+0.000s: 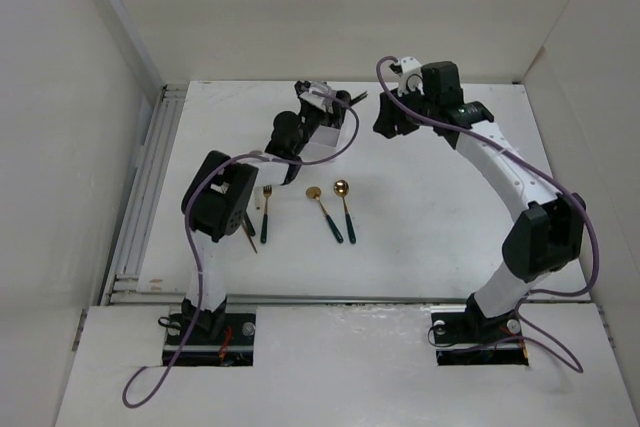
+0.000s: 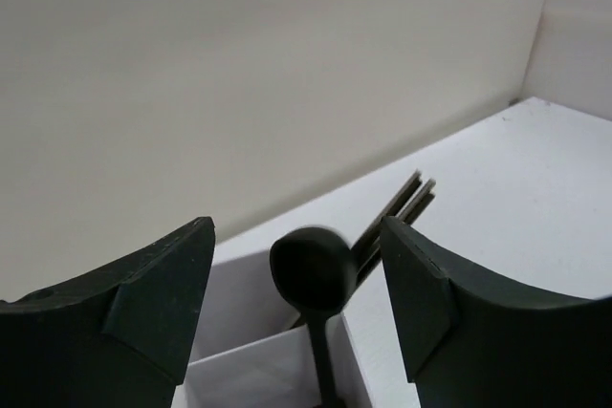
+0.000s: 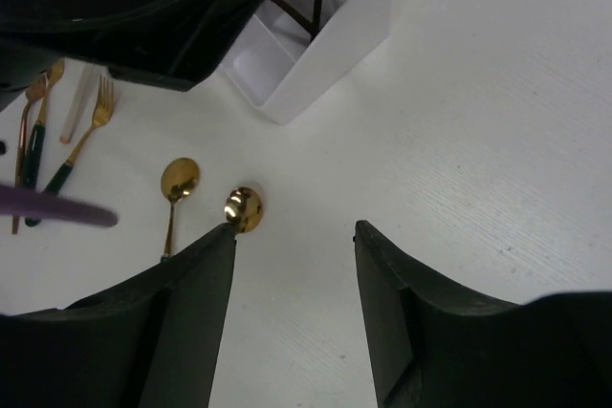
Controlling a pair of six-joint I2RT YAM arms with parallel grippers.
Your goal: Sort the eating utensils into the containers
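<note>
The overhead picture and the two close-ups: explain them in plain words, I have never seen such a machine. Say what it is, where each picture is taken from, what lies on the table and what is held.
These are two robot arms bolted at the near edge of a white table. The overhead picture looks down from above and behind them. Each close-up comes from a camera on one wrist, so the dark shapes at the bottom are that arm's own fingers. The left end effector hangs open over a white box, where a black spoon and chopsticks stand. The right end effector is open too; neither holds anything. On the table lie two gold spoons, a gold fork and more cutlery.
</note>
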